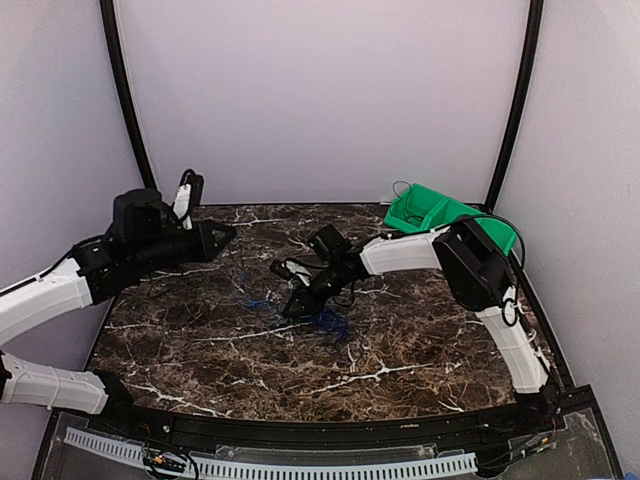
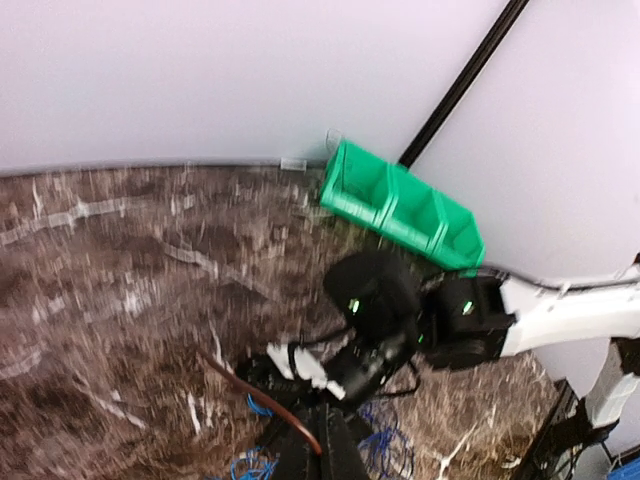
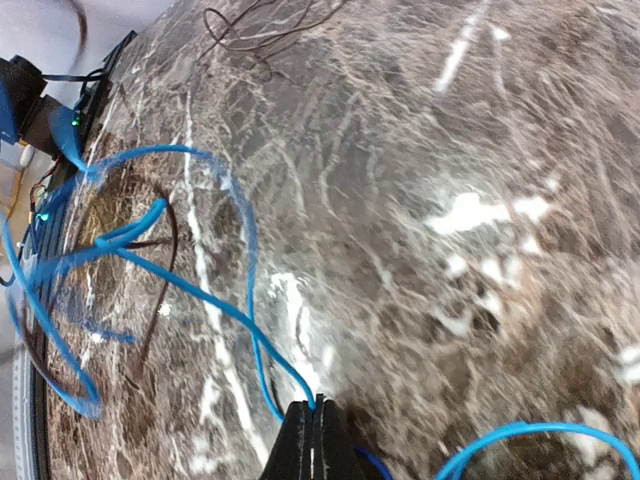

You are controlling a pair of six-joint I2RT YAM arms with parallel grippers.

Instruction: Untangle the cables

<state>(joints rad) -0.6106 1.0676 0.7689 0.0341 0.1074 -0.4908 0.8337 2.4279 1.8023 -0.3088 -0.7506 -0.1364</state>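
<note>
**Pulling this knot tighter?**

Right gripper (image 3: 312, 425) pinches a thin bright-blue wire (image 3: 290, 375) from the clump of thin blue and black cables (image 1: 328, 320) at centre; left gripper (image 1: 228, 234), far left, is clamped shut too. Yanking could cinch the loops.

White panels (image 1: 320, 100) and black poles (image 1: 125, 100) are enclosing a marble-patterned table (image 1: 400, 355) in a robotics lab cell, with two robot arms (image 1: 405, 252) reaching over the table and a green parts bin (image 1: 440, 213) sitting at its far right corner.

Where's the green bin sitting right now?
In the top view, the green bin sits at the far right of the marble table, by the back wall, just behind the right arm.
</note>
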